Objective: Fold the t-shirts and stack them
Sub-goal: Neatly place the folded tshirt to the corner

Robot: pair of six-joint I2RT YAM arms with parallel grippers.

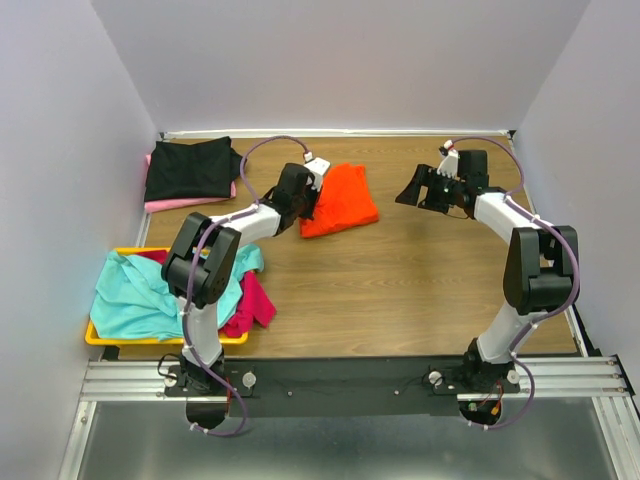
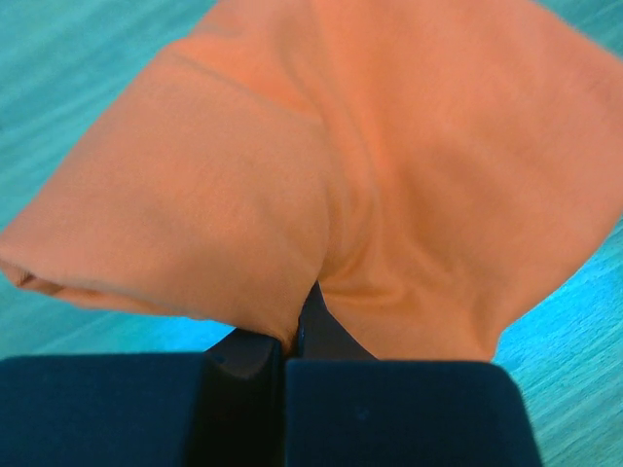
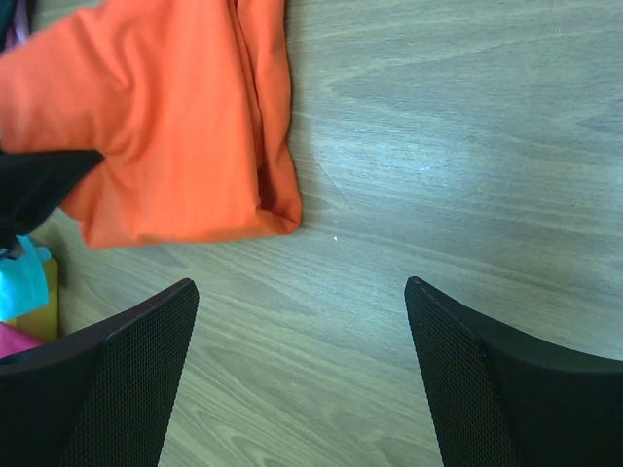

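**A:** Where is the orange t-shirt (image 1: 342, 198)?

**B:** On the far middle of the worktop (image 1: 400, 290), folded into a compact bundle. Its long axis runs roughly away from the arm bases, slanted a little to the right at the far end.

**A:** And who has it?

**B:** The left jaws. In the left wrist view they are pinched tight on the shirt's left edge, and the cloth puckers where it goes in between them. The right jaws stand wide apart with nothing in them, over bare wood well to the right of the shirt.

**A:** So which way does it go?

**B:** My guess is to the pile in the far-left corner, where the black t-shirt (image 1: 190, 168) lies on the pink t-shirt (image 1: 170, 204). That pile sits to the left of the bundle, past the gripped edge and on the left arm (image 1: 225, 235) side. The right arm (image 1: 520, 235) is much farther from it.

**A:** Anything in the way?

**B:** Not between bundle and pile, as far as I can see. The teal t-shirt (image 1: 135, 295) and magenta t-shirt (image 1: 258, 305) are heaped unfolded in the yellow tray (image 1: 105, 340) at the near left, spilling over its rim.

**A:** The room?

**B:** A smooth wood-grain top with plain pale walls (image 1: 350, 60) close on three sides.
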